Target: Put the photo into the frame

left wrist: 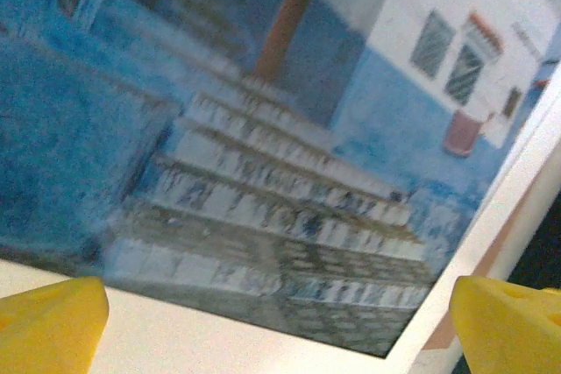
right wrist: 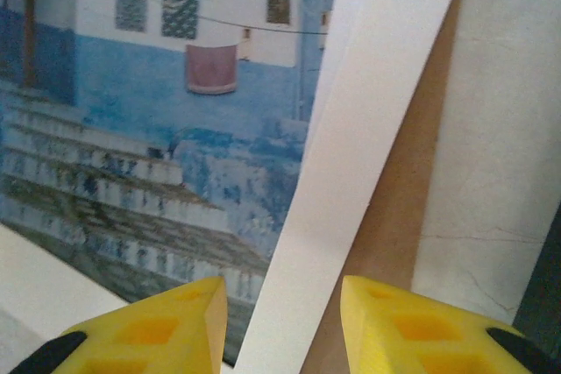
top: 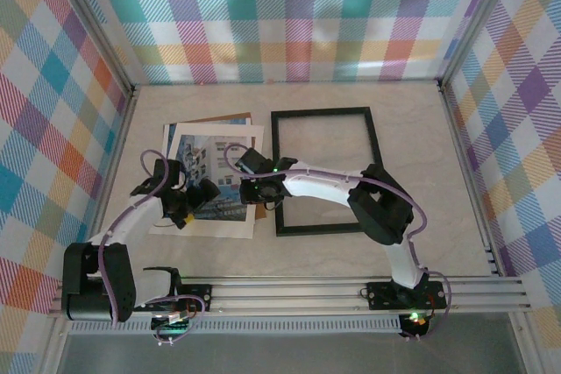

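The pale, marbled table (top: 421, 155) is seen from above, walled on three sides by checked panels. The right arm (top: 324, 183) is raised from its base at the near edge, bent sharply at the elbow and stretched leftward across the lower part of the frame (top: 320, 112). The left arm (top: 131, 216) is angled up and to the right from its base, with the wrist turned down over the print. The frame is a thin black portrait rectangle lying flat at the table's middle, and the table surface is seen through its opening. The photo (top: 197, 159) lies flat just left of the frame, apart from it and slightly skewed. It shows blue and white buildings with stone steps (left wrist: 263, 129), barred windows and a reddish cloth on a line (right wrist: 158, 129), and a broad white border surrounds the image. A brown board (top: 223, 118) is noted beneath it, exposed along the far and right edges (right wrist: 394, 216). The left gripper (top: 200, 194) is held low over the photo's lower half. Its jaws are spread wide (left wrist: 280, 335), with one yellow fingertip at each side and nothing gripped. The right gripper (top: 249, 190) is set over the photo's right edge. Its jaws are parted more narrowly (right wrist: 280, 330), with the white border and the board's edge lying in the gap and not clamped.
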Robot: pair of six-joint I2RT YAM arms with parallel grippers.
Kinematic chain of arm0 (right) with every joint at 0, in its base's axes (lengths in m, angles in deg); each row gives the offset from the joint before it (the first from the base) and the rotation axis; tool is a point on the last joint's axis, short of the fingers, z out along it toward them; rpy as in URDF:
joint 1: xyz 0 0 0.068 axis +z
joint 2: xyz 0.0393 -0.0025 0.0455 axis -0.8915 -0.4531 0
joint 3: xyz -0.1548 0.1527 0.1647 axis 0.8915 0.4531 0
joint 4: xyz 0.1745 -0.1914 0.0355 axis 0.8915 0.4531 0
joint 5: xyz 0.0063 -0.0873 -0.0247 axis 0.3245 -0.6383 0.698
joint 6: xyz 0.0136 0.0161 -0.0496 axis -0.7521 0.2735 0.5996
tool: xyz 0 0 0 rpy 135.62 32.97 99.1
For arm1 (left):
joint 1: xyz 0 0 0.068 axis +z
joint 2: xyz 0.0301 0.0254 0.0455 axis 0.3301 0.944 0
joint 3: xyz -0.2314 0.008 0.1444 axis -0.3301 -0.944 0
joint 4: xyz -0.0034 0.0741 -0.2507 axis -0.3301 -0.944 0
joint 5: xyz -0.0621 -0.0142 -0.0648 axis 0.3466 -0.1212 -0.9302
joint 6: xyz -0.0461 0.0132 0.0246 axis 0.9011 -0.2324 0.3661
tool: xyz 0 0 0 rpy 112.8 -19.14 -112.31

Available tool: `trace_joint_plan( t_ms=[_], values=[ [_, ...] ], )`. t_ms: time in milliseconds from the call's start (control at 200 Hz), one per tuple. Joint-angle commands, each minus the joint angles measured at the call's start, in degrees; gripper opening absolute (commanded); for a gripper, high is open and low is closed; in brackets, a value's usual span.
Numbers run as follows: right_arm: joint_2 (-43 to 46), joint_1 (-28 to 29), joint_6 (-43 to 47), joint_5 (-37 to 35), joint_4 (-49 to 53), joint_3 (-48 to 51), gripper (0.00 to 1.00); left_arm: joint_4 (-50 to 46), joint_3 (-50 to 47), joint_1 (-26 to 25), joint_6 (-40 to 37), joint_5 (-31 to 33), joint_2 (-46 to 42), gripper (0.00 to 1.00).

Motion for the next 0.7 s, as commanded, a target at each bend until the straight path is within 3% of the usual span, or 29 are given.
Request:
trace_joint_plan(
  t_ms=[0,695],
  values=[
    [-0.1,0.2,-3.3,-1.6,-2.6,0.7,0.40,-0.6,-2.1,0.4,-0.2,-0.9,-0.4,1.00],
    [-4.0,1.2,-7.2,-1.2,-3.7,1.3,0.42,1.0,-4.6,0.4,-0.7,-0.9,0.3,1.00]
  ],
)
